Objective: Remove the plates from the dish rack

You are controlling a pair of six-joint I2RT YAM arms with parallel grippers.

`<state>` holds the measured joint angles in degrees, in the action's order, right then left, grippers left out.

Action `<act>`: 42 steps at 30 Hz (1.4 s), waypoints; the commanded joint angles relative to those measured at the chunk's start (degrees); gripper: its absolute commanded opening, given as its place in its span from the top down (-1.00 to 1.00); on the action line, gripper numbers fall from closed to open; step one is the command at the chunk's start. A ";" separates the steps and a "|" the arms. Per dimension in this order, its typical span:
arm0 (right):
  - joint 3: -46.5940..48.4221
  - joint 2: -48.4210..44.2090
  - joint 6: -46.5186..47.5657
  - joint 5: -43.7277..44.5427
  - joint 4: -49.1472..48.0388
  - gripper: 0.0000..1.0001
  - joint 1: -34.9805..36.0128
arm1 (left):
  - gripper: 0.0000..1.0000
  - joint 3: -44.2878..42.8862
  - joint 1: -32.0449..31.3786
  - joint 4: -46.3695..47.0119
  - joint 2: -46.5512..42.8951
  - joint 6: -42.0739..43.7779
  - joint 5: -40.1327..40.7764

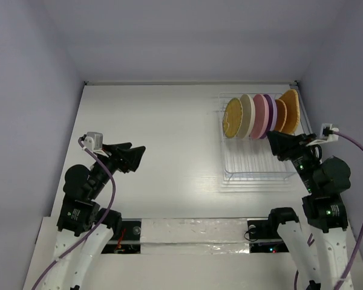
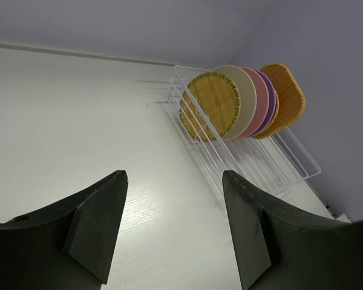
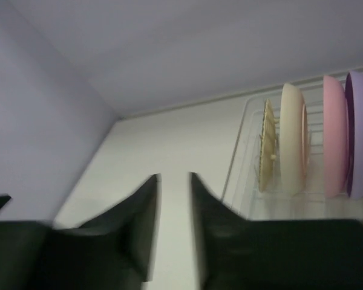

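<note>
I see the white wire dish rack (image 1: 254, 171) on the white table (image 1: 157, 121), six plates standing on edge in a row at its far end. From the rack's left they are the yellow textured round plate (image 1: 232, 118), cream round plate (image 1: 247, 115), pink round plate (image 1: 259, 115), purple round plate (image 1: 270, 112), orange round plate (image 1: 281, 115) and orange textured rounded-square plate (image 1: 290, 110). My right gripper (image 1: 271, 145) hovers over the rack's right side, just nearer than the plates, fingers slightly apart, empty. My left gripper (image 1: 139, 156) hangs well left of the rack, fingers wide apart, empty.
</note>
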<state>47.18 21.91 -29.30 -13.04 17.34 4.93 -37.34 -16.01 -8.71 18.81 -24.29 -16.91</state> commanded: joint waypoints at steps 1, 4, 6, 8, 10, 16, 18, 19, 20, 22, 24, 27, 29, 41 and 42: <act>2.04 3.65 0.03 -5.67 -2.84 0.57 -0.27 | -0.24 -0.54 0.19 1.77 0.62 0.65 -0.58; 3.88 9.27 -0.67 -7.61 -4.15 1.00 -0.27 | -0.19 -0.10 0.19 2.47 -0.44 0.21 -0.84; 4.15 13.49 -1.90 -7.88 -7.23 1.00 0.78 | -0.12 -0.01 0.19 2.30 -1.23 -0.22 0.55; 5.55 16.57 -1.47 -4.20 -7.68 1.00 4.02 | 0.02 -0.10 0.19 1.59 -1.23 -1.19 3.28; 8.70 21.66 -0.33 3.14 -6.63 1.00 9.88 | 0.34 -0.10 0.19 1.24 -0.88 -1.37 3.55; 18.90 38.61 5.39 22.76 0.84 1.00 17.22 | 1.00 -1.06 0.19 -1.48 2.81 -1.63 7.67; 22.33 43.39 7.50 26.22 1.20 0.98 17.22 | 1.00 -0.89 0.19 -1.57 2.64 -1.90 8.47; 23.56 45.13 7.94 27.09 1.81 0.92 17.22 | 1.00 -0.89 0.19 -1.66 2.46 -1.90 8.64; 24.88 48.98 8.29 29.62 2.60 0.86 17.22 | 1.00 -0.80 0.19 -1.66 2.37 -1.98 8.56; 27.95 52.43 9.34 32.62 4.27 0.42 17.22 | 0.91 -0.63 0.19 -1.66 2.37 -2.16 8.64; 29.89 56.99 10.48 35.09 6.11 0.11 17.22 | 0.65 -0.63 0.19 -1.66 2.29 -2.42 8.91; 32.53 60.69 11.02 36.15 6.91 0.06 17.22 | 0.43 -0.45 0.19 -1.40 2.29 -2.42 8.56; 33.67 63.33 11.02 38.86 7.18 0.06 17.22 | 0.35 -0.45 0.19 -1.40 2.20 -2.51 8.38; 36.05 72.92 10.67 44.59 8.41 0.08 17.22 | 0.28 -0.28 0.19 -1.22 1.67 -2.60 8.29; 36.05 73.27 10.75 44.59 8.41 0.09 17.22 | 0.28 -0.27 0.19 -1.22 1.67 -2.60 8.29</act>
<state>80.68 94.76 -19.18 28.40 26.02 22.11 -37.30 -16.01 -11.92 21.08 -26.50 -8.54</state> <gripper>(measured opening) 0.458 0.358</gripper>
